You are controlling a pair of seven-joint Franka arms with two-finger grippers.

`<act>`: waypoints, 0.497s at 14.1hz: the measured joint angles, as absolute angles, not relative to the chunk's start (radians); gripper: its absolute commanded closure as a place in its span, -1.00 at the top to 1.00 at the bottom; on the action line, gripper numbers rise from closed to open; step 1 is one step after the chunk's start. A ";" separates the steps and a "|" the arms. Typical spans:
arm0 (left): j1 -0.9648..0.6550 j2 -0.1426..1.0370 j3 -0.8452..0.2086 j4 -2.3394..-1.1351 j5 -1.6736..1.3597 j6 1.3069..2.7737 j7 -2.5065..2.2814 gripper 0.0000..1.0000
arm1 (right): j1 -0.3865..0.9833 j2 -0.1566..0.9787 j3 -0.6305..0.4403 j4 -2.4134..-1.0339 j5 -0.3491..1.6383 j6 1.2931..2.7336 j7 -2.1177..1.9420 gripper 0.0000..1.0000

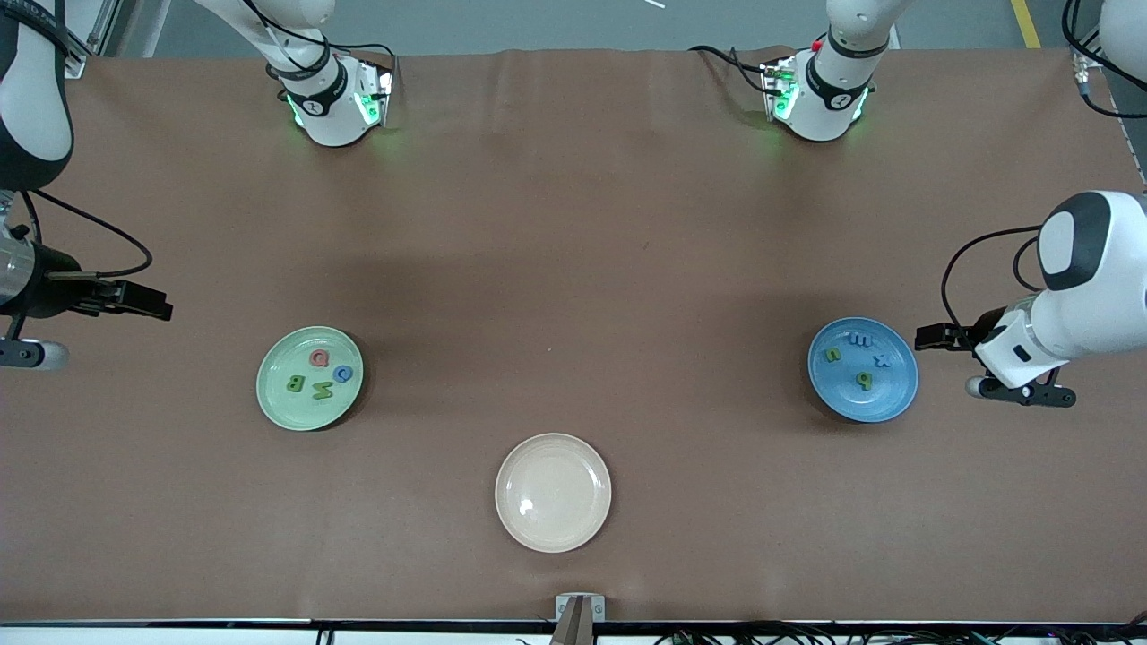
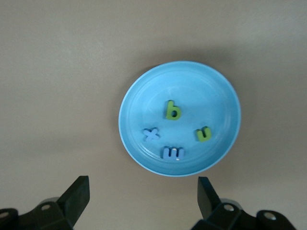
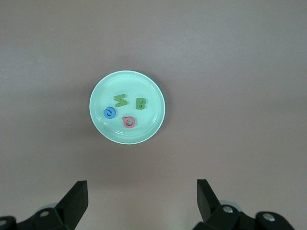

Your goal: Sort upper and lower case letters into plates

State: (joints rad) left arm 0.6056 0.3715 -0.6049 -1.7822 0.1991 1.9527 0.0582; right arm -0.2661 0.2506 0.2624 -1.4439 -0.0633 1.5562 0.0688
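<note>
The mint green plate (image 1: 309, 408) (image 3: 152, 91) holds several upper case letters: a red Q (image 1: 319, 358), a blue C (image 1: 342, 373), a green B (image 1: 295, 384) and a green M (image 1: 321, 390). The blue plate (image 1: 887, 399) (image 2: 220, 93) holds several lower case letters: a green b (image 2: 172, 110), a green u (image 2: 203, 134), a blue x (image 2: 150, 134) and a blue m (image 2: 173, 153). My left gripper (image 1: 1021, 392) (image 2: 143, 184) is open and empty over the table beside the blue plate. My right gripper (image 1: 22, 352) (image 3: 141, 186) is open and empty over the table beside the green plate.
A cream-beige plate (image 1: 553, 492) with nothing in it lies nearer the front camera, midway between the two plates. The brown cloth covers the whole table. Both arm bases (image 1: 332, 98) (image 1: 820, 94) stand along the table's edge farthest from the front camera.
</note>
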 measured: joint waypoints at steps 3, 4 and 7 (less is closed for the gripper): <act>0.368 0.265 -0.347 -1.782 0.097 1.950 0.097 0.98 | -0.266 0.252 0.264 -1.444 -0.063 1.555 0.069 1.00; 0.291 0.242 -0.266 -1.782 0.075 1.949 0.099 0.99 | -0.265 0.250 0.266 -1.444 -0.063 1.554 0.069 1.00; 0.129 0.180 -0.092 -1.782 0.022 1.948 0.099 0.99 | -0.236 0.226 0.259 -1.460 -0.063 1.554 0.068 1.00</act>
